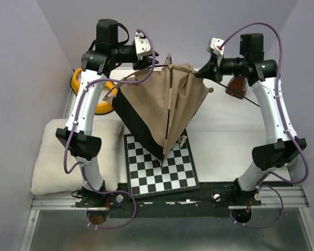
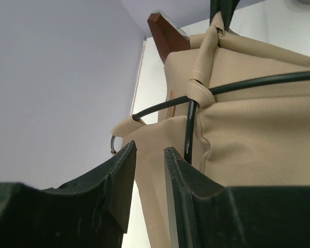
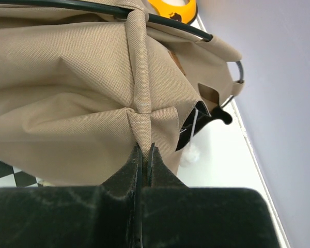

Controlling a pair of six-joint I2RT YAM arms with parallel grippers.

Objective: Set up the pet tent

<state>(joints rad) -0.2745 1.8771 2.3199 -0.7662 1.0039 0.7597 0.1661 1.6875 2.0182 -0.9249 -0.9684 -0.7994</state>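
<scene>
Tan canvas hangs between my two arms: the pet tent (image 1: 162,104) is held up half-spread over the middle of the surface (image 1: 225,141), with its lowest point resting on the chessboard (image 1: 159,172) at six o'clock. My right jaws, at the tent's one o'clock corner, are pinched tight on a stitched seam fold of the fabric. My left jaws, at eleven o'clock, stand only narrowly apart. Canvas shows just behind the gap and a black pole (image 2: 188,129) runs down beside one finger, but I cannot tell that they grip anything.

In my left wrist view the poles cross under a fabric loop (image 2: 201,90), and one pole end sits in a corner pocket (image 2: 125,124) beside a small metal ring (image 2: 113,145).

I judge the step in hand to be spreading the frame — the body is up but slack and creased. The next move seems to call for my left jaws to close on that corner. Both arms would then draw apart toward nine and three o'clock, with the right pinch kept firm, or the tip may skid across the board.
</scene>
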